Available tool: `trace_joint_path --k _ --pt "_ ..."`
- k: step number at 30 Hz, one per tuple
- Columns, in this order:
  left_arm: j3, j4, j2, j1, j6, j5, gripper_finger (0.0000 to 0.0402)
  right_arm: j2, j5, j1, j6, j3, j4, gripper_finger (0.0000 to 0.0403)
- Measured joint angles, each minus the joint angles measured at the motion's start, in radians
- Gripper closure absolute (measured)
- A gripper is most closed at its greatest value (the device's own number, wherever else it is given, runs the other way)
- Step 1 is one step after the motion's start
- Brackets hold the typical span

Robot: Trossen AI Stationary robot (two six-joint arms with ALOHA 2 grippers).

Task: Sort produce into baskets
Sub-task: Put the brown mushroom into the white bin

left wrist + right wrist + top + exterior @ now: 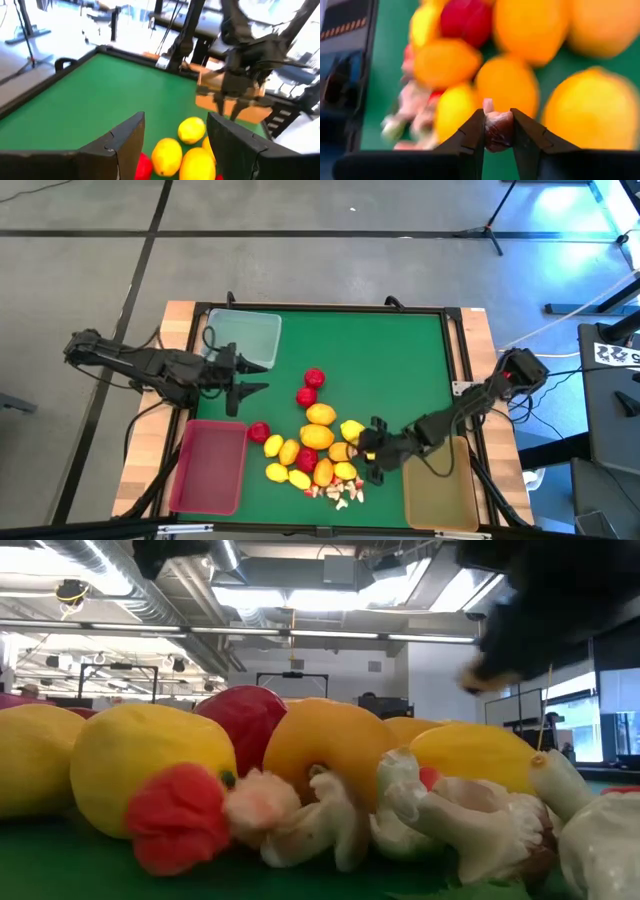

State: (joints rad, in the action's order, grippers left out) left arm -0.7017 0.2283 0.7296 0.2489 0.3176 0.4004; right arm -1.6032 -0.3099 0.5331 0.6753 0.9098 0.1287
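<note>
Two jaws of the right gripper [498,131] pinch a tiny pinkish bit [497,131] just above the heap of lemons [318,442] and strawberries [311,385] on the green tabletop [390,370]. It looks light, small and easily dropped, so a centred, gentle pinch suits it. Near the clear tray [245,338], the left gripper [175,140] waits with jaws apart, empty.

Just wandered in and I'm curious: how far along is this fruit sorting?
Barely begun. All three trays, the red, tan and clear, look empty. The right tool pinches one tiny pinkish bit. The left tool waits open by the clear tray. The whole fruit pile remains on the mat.
</note>
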Motion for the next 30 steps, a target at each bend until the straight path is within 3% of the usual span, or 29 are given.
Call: trace_joint_path --k 11,23,30 --pt "0.0 0.065 -0.133 0.0 -0.058 0.039 0.0192 0.005 -0.012 -0.246 -0.247 0.008 -0.118 0.0325" --pt "0.0 0.101 -0.181 0.0 -0.101 0.104 0.0192 -0.007 -0.008 -0.445 -0.462 0.181 -0.133 0.0325" --pt "0.0 0.103 -0.187 0.0 -0.111 0.109 0.0192 -0.165 0.046 -0.529 -0.578 0.329 -0.24 0.0325"
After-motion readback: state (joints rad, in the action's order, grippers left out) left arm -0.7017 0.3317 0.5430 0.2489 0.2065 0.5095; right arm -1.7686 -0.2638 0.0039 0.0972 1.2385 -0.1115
